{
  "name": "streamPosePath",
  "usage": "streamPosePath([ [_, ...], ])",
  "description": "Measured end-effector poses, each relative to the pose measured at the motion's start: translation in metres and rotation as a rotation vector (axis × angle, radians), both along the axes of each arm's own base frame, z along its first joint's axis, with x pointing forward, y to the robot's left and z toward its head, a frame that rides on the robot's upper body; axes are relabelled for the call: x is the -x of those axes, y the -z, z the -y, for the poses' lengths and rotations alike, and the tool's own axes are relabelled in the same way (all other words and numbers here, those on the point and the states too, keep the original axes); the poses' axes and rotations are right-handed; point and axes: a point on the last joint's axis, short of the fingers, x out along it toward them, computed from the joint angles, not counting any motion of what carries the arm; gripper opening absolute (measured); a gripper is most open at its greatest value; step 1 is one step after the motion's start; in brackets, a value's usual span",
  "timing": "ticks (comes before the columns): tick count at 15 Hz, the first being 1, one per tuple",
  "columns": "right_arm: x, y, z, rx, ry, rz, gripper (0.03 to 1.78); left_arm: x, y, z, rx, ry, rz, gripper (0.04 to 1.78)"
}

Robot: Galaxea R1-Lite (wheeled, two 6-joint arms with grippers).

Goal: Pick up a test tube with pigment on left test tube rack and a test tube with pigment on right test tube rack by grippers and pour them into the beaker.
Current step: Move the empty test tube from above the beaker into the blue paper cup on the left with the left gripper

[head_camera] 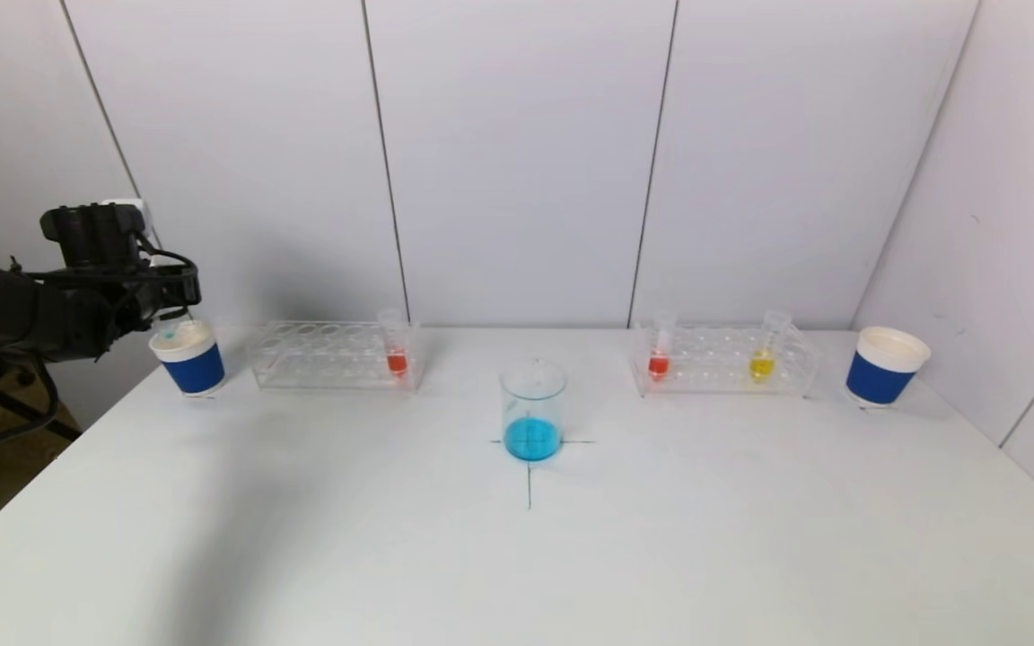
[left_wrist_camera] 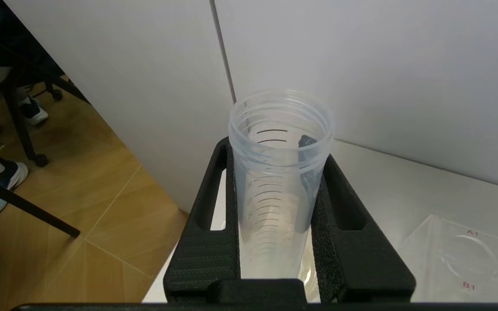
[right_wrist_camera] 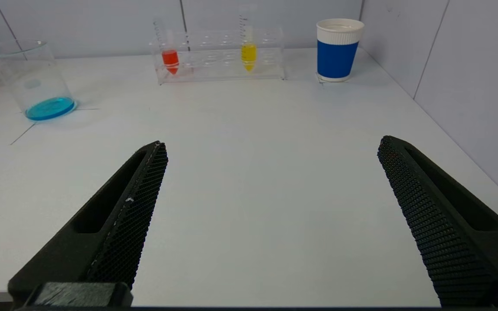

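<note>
At the far left, my left gripper (head_camera: 174, 301) (left_wrist_camera: 279, 152) is shut on a clear graduated test tube (head_camera: 167, 327) (left_wrist_camera: 275, 185) that looks empty. It holds the tube upright, its tip just over a blue paper cup (head_camera: 189, 359). The left rack (head_camera: 328, 354) holds one red tube (head_camera: 397, 350). In the right rack (head_camera: 723, 361) stand a red tube (head_camera: 659, 354) and a yellow tube (head_camera: 762, 354). Between the racks, the beaker (head_camera: 532, 408) has blue liquid at its bottom. My right gripper (right_wrist_camera: 273, 147) is open and well above bare table, out of the head view.
A second blue paper cup (head_camera: 885, 366) stands at the back right, near the side wall. A black cross is marked on the table (head_camera: 517, 556) under the beaker. The table's left edge drops to a wooden floor (left_wrist_camera: 59, 207) with chair legs.
</note>
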Motion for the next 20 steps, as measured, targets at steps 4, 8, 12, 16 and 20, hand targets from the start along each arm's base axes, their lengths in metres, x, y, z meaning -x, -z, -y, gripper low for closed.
streamPosePath([
  [4, 0.000, 0.000, 0.000, 0.000, 0.000, -0.001, 1.77, -0.001, 0.024, -0.004, 0.003, -0.001, -0.011, 0.47],
  [8, 0.000, 0.000, 0.000, 0.000, 0.000, 0.000, 1.77, -0.004, 0.043, -0.005, 0.006, 0.000, -0.023, 0.47],
  [12, 0.000, 0.000, 0.000, 0.000, 0.000, 0.000, 1.77, -0.004, 0.054, -0.005, 0.015, 0.006, -0.048, 0.47],
  [16, 0.000, 0.000, 0.000, 0.000, 0.000, 0.000, 1.77, -0.004, 0.057, -0.005, 0.020, 0.006, -0.058, 0.47],
  [20, 0.000, 0.000, 0.000, 0.000, 0.000, 0.000, 1.77, -0.004, 0.058, -0.005, 0.020, 0.005, -0.059, 0.47],
])
